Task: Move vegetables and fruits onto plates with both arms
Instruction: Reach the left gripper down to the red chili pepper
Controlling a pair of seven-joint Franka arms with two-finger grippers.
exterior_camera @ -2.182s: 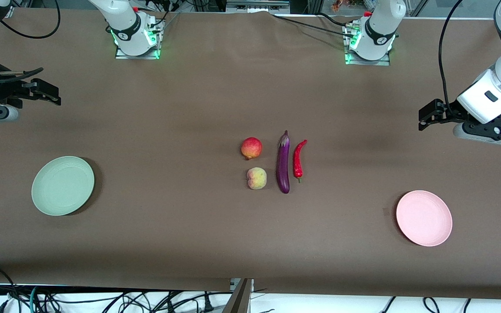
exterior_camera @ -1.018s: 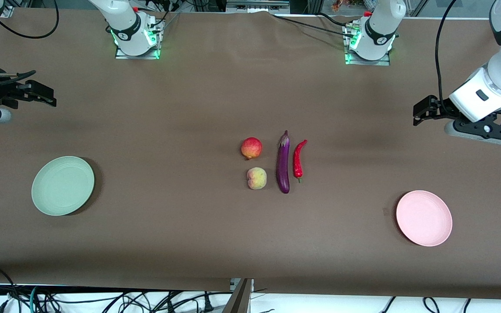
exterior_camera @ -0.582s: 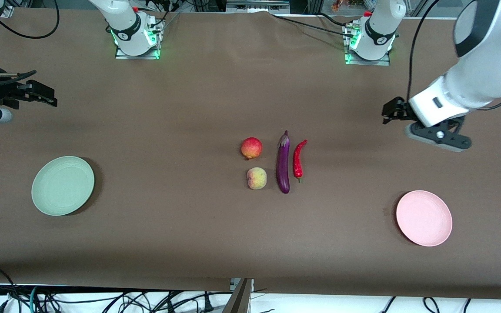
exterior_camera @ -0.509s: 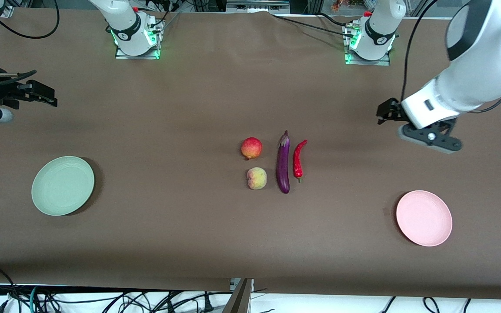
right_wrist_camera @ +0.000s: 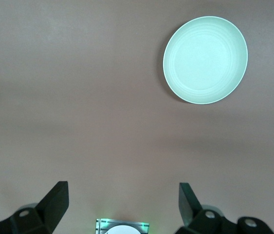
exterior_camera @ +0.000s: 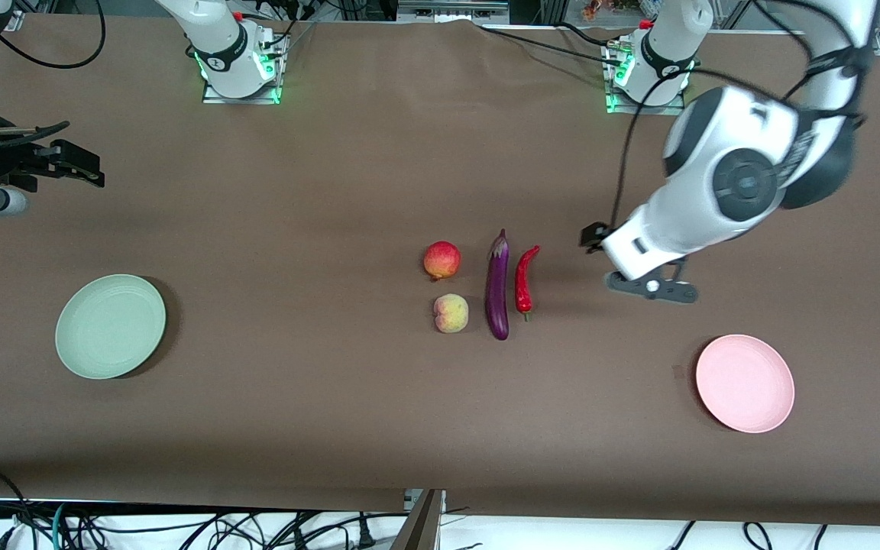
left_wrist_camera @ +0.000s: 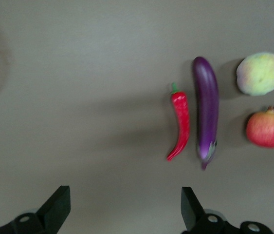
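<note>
The table [exterior_camera: 333, 229] carries four pieces of produce grouped at its middle. The eggplant [exterior_camera: 496, 286] serves here as the landmark: it lies lengthwise, stem end pointing toward the robot bases. The chili pepper [exterior_camera: 525, 279] lies just beside the eggplant, toward the left arm's end of the table, roughly parallel and not touching. The red fruit [exterior_camera: 441, 260] and the peach [exterior_camera: 451, 313] sit beside the eggplant toward the right arm's end; the peach is nearer to the front camera than the red fruit, and the two are apart.

The pink plate [exterior_camera: 745, 383] rests well apart from the eggplant toward the left arm's end and nearer to the front camera. The green plate [exterior_camera: 110, 326] rests well apart toward the right arm's end. Both plates hold nothing.

The left gripper [exterior_camera: 593, 237] hangs over bare table near the chili pepper, on the side away from the eggplant. Its jaws are spread wide and hold nothing.

The right gripper [exterior_camera: 73, 162] waits over the table's edge at the right arm's end, jaws spread wide, holding nothing.
</note>
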